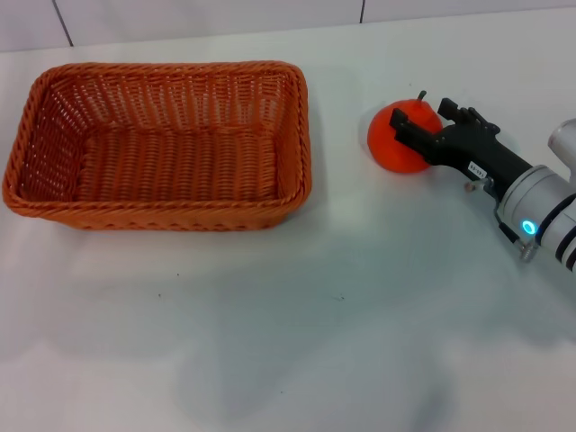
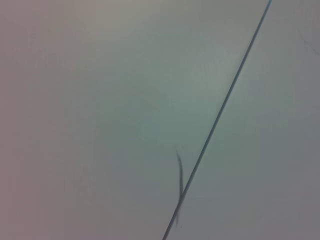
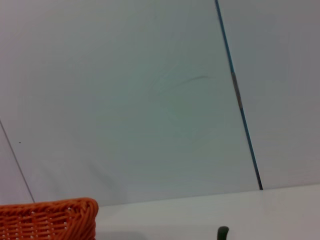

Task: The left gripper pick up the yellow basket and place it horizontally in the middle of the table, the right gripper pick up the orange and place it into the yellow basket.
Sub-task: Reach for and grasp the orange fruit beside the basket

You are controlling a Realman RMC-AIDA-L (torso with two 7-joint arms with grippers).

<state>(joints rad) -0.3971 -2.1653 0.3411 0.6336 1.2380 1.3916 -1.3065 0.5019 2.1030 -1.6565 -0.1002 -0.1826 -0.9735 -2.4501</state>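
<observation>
The basket point(image 1: 162, 144), an orange-brown woven tray, lies lengthwise on the white table point(image 1: 297, 342), left of the middle, and is empty. The orange point(image 1: 402, 139) rests on the table to its right, with its dark stem up. My right gripper point(image 1: 421, 113) reaches in from the right, its black fingers point(image 1: 416, 137) standing on either side of the orange and open. In the right wrist view a corner of the basket point(image 3: 50, 220) and the orange's stem tip point(image 3: 223, 232) show. My left gripper is out of view.
The left wrist view shows only a pale wall panel with a dark seam point(image 2: 220, 120). A wall with panel seams point(image 3: 240, 100) stands behind the table. Bare tabletop lies in front of the basket and the orange.
</observation>
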